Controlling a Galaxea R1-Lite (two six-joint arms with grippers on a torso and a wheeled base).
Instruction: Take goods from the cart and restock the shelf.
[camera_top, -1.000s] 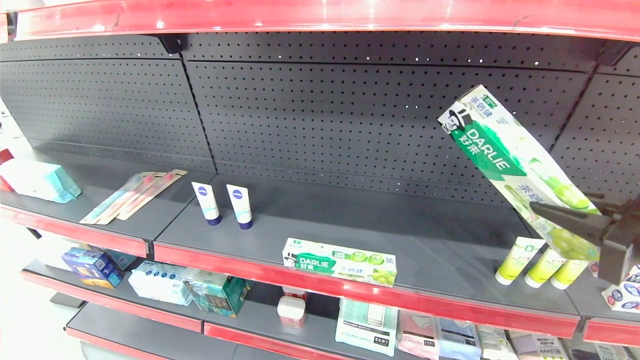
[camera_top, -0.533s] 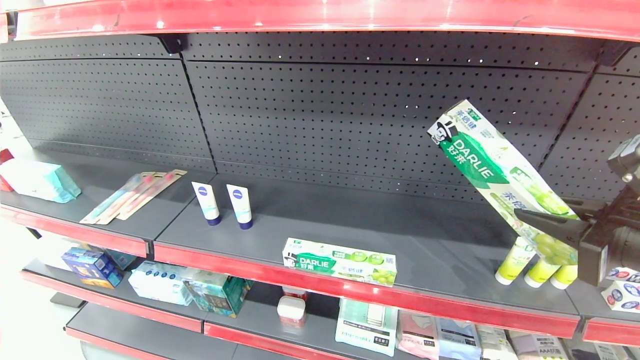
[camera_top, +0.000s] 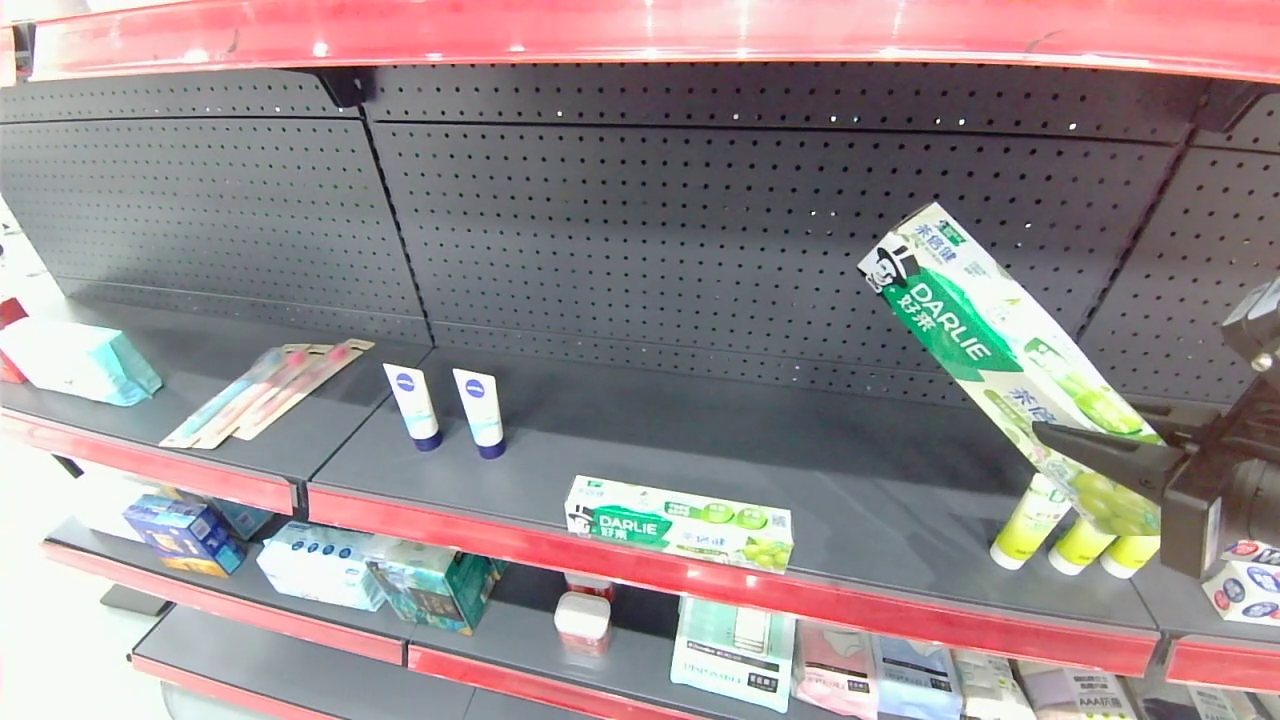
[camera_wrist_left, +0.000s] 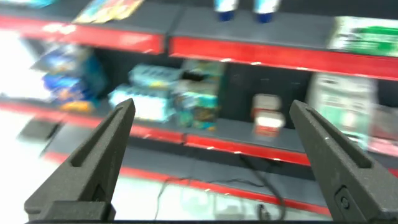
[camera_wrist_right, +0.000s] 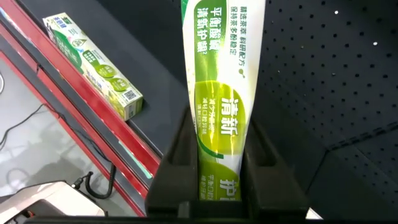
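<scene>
My right gripper (camera_top: 1120, 462) is shut on the lower end of a green and white toothpaste box (camera_top: 985, 340), which slants up and to the left above the right part of the middle shelf (camera_top: 700, 440). In the right wrist view the same box (camera_wrist_right: 222, 74) runs out from between the fingers (camera_wrist_right: 180, 155). A matching toothpaste box (camera_top: 680, 522) lies flat at the shelf's front edge, also visible as the lying box (camera_wrist_right: 93, 65). My left gripper (camera_wrist_left: 214, 158) is open and holds nothing, facing the lower shelves.
Three yellow-green tubes (camera_top: 1075, 535) stand just below the held box. Two white tubes (camera_top: 450, 405), toothbrush packs (camera_top: 265, 390) and a pale blue pack (camera_top: 75, 362) sit further left. Packaged goods (camera_top: 330, 570) line the lower shelf. The pegboard back wall (camera_top: 700, 230) and a red top shelf edge (camera_top: 640, 30) bound the space.
From one second ago the right gripper and its toothpaste box dropped lower and shifted left toward the shelf; over the last half second they barely moved.
</scene>
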